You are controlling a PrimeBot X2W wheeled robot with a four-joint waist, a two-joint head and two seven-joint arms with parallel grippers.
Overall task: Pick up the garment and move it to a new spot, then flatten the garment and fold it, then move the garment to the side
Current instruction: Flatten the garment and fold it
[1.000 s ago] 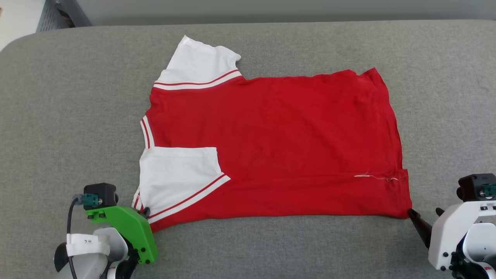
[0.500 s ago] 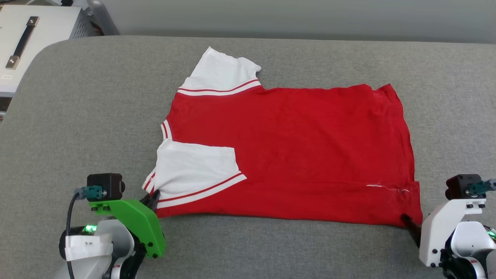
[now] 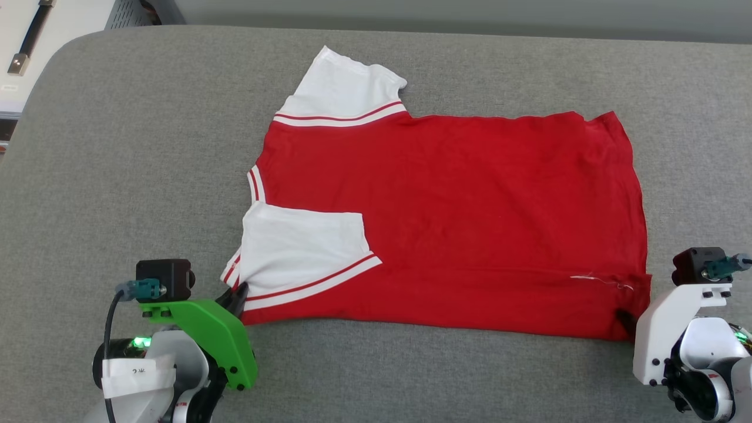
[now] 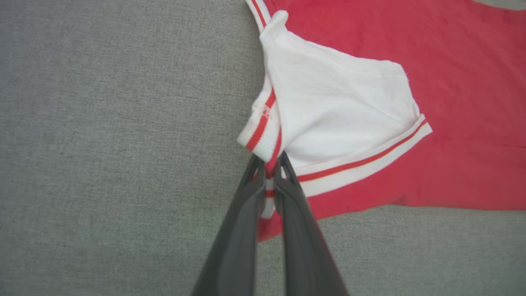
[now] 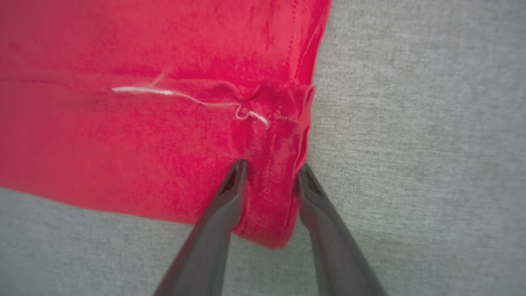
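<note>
- The garment [image 3: 446, 223] lies partly folded in the middle of the grey cloth-covered desk [image 3: 117, 147], with its plain red side up.
- Its collar end points to the robot's left and its hem to the right.
- The far white sleeve [image 3: 346, 88] sticks out flat towards the back of the desk.
- The near white sleeve [image 3: 302, 247] is folded in over the red body, and its red-and-white striped band runs slantwise.
- The left tool [image 4: 269, 164] sits at the near left corner of the garment. Its two dark fingers are pressed together and pinch the striped trim where the sleeve cuff bunches up.
- A short strip of that trim shows in the narrow slit between the fingers.
- The right tool [image 5: 272, 165] is at the near right corner, by the hem. Its fingers stand apart, one resting on the red cloth and the other at the cloth's outer edge, with a small ridge of fabric between them.
- I cannot tell whether those fingers squeeze that ridge.
- A loose white thread [image 5: 172, 93] trails across the red cloth just beyond the right fingertips.
- The left wrist carries a bright green bracket [image 3: 205, 332] with a small black camera on it.
- Past the desk's far left corner stands a pale cabinet [image 3: 53, 35] with a dark handle.
</note>
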